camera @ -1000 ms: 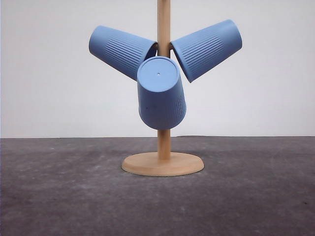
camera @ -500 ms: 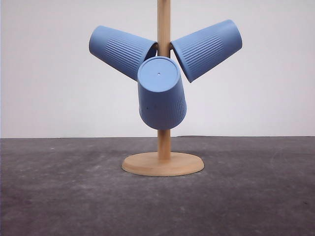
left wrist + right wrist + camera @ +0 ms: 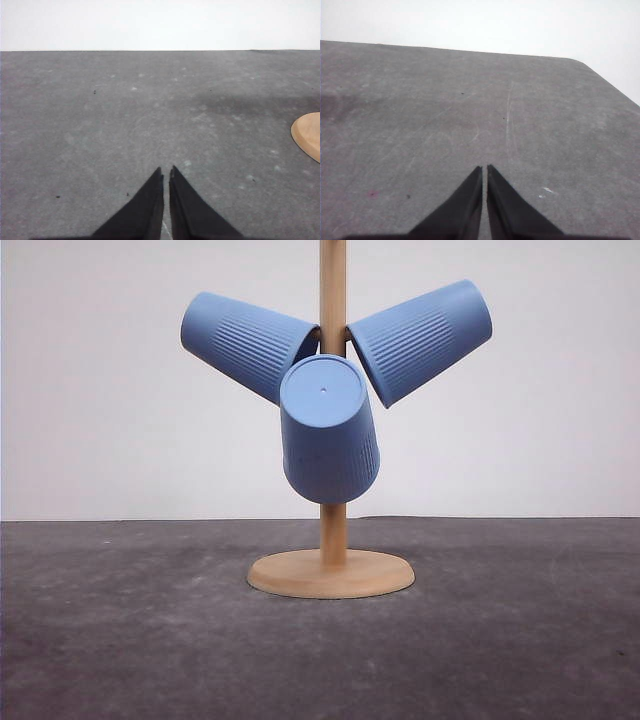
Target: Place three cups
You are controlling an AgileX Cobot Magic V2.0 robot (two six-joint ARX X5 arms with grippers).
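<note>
Three light-blue ribbed cups hang mouth-inward on the pegs of a wooden stand (image 3: pixel 332 540) in the front view. One cup (image 3: pixel 245 342) angles up to the left, another cup (image 3: pixel 420 338) angles up to the right, and the third cup (image 3: pixel 328 430) points its flat base toward the camera. My left gripper (image 3: pixel 166 172) is shut above bare grey table, with the edge of the stand's round base (image 3: pixel 307 135) off to one side. My right gripper (image 3: pixel 484 170) is shut too, over bare table with nothing between its fingers.
The stand's round wooden base (image 3: pixel 331 574) rests on the dark grey table (image 3: pixel 120 640) at mid-depth. A white wall lies behind. In the right wrist view the table's rounded far corner (image 3: pixel 580 62) shows.
</note>
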